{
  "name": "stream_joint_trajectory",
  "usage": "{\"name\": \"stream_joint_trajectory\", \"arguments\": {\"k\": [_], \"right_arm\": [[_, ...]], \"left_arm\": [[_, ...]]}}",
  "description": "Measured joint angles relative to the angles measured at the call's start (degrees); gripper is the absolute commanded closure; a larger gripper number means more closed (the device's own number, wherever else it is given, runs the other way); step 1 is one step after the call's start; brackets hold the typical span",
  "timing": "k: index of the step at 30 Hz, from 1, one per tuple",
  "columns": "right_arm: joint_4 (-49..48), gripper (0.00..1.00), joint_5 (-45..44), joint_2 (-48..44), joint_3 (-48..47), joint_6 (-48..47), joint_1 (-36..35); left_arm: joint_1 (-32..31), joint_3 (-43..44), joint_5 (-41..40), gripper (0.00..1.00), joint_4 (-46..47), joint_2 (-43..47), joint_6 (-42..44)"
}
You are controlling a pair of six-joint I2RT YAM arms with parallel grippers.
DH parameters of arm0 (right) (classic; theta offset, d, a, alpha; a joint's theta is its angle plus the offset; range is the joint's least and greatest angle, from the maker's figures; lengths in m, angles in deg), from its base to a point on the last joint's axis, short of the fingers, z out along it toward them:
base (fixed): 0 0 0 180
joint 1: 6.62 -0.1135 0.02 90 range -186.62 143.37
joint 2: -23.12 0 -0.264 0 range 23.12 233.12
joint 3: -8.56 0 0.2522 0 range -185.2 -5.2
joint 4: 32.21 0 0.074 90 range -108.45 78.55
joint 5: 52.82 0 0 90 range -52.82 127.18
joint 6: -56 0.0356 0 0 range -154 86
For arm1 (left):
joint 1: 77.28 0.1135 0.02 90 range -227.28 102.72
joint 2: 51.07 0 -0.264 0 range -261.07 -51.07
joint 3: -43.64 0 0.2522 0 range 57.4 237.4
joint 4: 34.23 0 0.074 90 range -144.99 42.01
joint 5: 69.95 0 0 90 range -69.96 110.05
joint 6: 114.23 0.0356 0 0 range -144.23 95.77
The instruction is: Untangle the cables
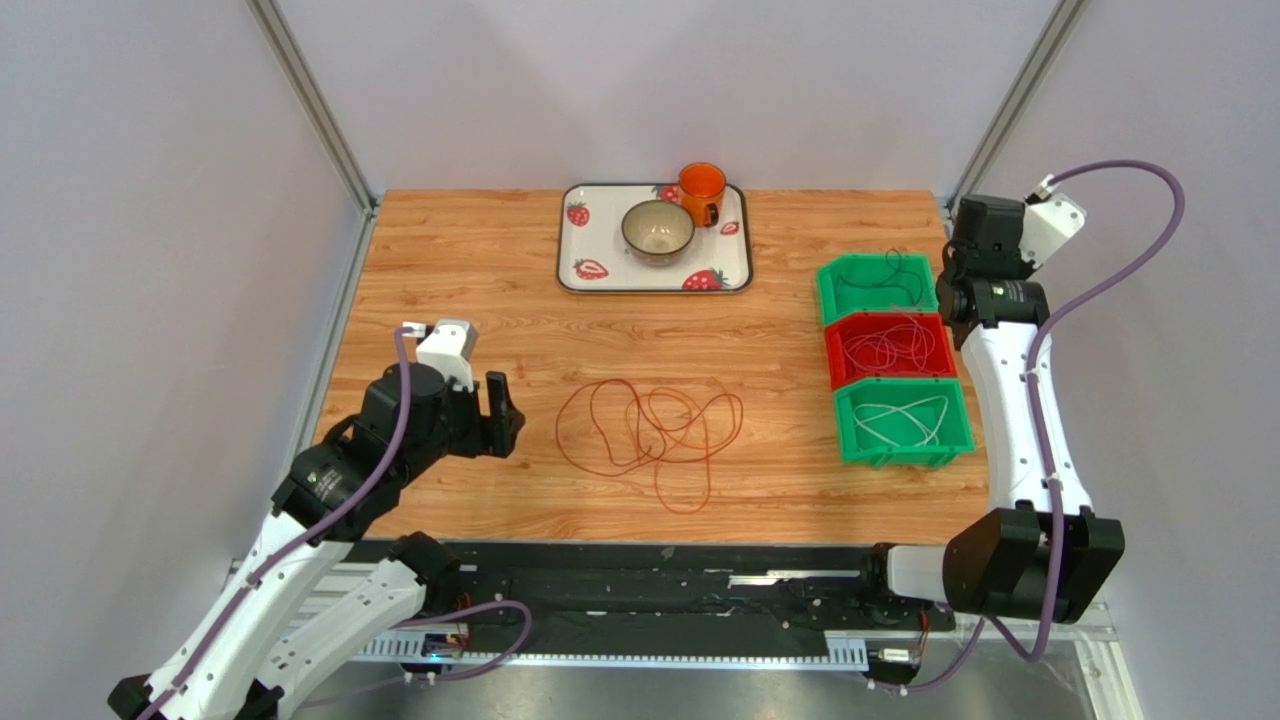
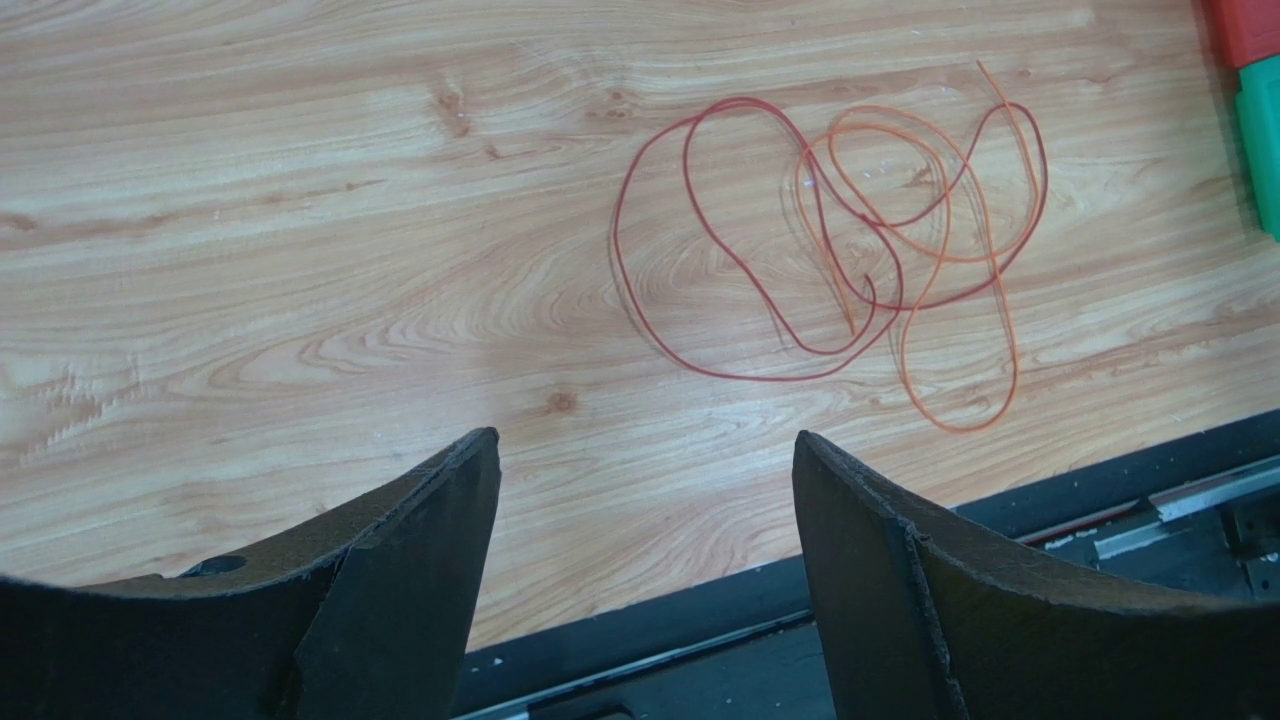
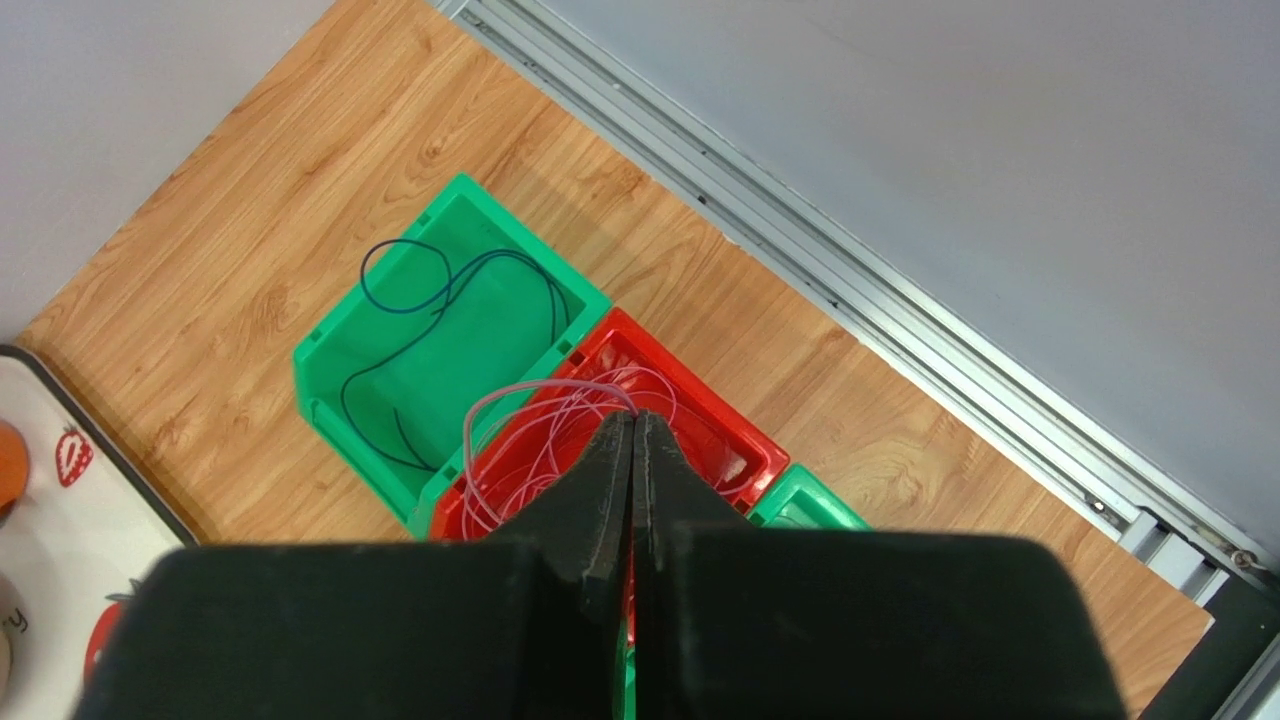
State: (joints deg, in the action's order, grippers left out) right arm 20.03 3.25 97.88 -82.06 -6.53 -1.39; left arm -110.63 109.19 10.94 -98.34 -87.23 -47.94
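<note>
Left hand (image 2: pixel 646 450) is wide open, nothing in it, hanging over the worktop (image 2: pixel 301 225) just left of the red and orange cables (image 2: pixel 842 240), which are tangled in loose loops near the front edge. Right hand (image 3: pixel 631 435) is pinched shut above the red bin (image 3: pixel 747 446) of pale cables (image 3: pixel 511 408). It sits between two green bins, the far one (image 3: pixel 349 435) holding a dark cable (image 3: pixel 394 245).

Bright even light, soft shadows, sharp focus
</note>
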Motion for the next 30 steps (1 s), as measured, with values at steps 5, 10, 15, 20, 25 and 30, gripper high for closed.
{"name": "stream_joint_trajectory", "arguments": {"k": [5, 10, 15, 20, 25, 30], "right_arm": [[-1.33, 1.00, 1.70, -2.51, 2.49, 0.74, 2.43], [-3.04, 1.00, 3.13, -3.93, 3.54, 0.85, 2.84], [-4.94, 1.00, 5.22, -4.96, 9.60, 1.84, 2.84], [-5.05, 1.00, 6.56, -5.01, 14.05, 2.86, 2.84], [-5.95, 1.00, 6.82, -4.07, 15.19, 3.63, 2.99], [-6.67, 1.00, 7.50, 0.83, 15.23, 4.57, 3.50]], "left_arm": [[0.00, 0.00, 0.00, 0.20, 0.00, 0.00, 0.00], [0.00, 0.00, 0.02, 0.20, 0.00, -0.17, 0.00], [0.00, 0.00, 0.02, 0.21, 0.00, -0.17, 0.00], [0.00, 0.00, 0.02, 0.21, 0.00, -0.17, 0.00], [0.00, 0.00, 0.02, 0.21, 0.00, -0.17, 0.00], [0.00, 0.02, 0.02, 0.20, 0.00, -0.17, 0.00]]}}
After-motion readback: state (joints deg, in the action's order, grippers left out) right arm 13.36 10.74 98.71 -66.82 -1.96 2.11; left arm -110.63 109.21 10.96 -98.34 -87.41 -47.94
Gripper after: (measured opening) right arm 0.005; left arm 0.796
